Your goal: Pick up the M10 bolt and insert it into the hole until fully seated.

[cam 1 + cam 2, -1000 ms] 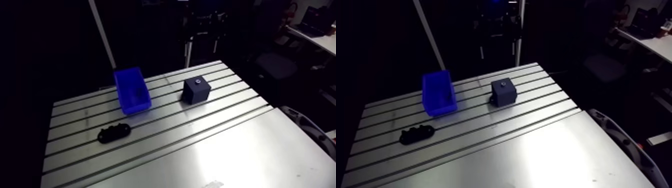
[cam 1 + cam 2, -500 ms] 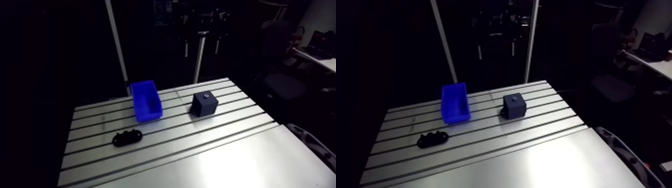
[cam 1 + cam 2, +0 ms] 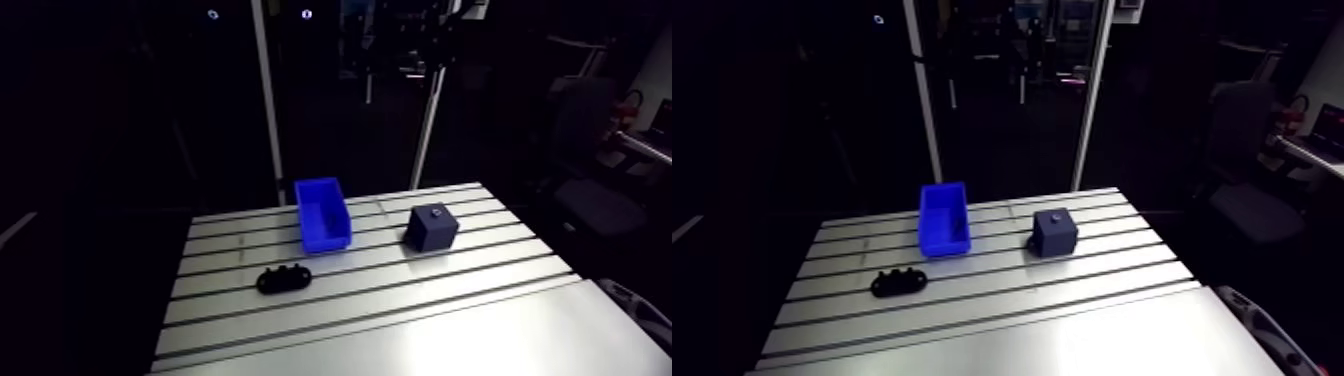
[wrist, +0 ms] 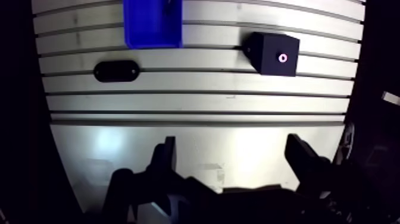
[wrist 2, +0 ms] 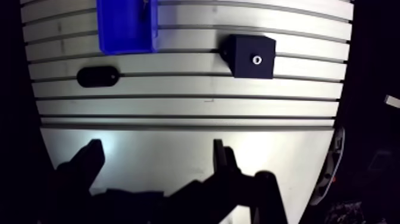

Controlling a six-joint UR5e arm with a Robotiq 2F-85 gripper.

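The gripper (image 4: 232, 144) hangs open and empty over the near table (image 4: 196, 102). The block (image 4: 272, 53) lies far ahead to the right, the bin (image 4: 152, 24) far left, and a black piece (image 4: 116, 71) nearer left.

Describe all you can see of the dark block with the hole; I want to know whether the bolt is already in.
The dark block is a matte, near-black cube standing flat on the slotted table, apart from the blue bin. Its top face has one small round hole with a bright rim. A small tab juts from its base toward the bin. Whether anything sits inside cannot be told.
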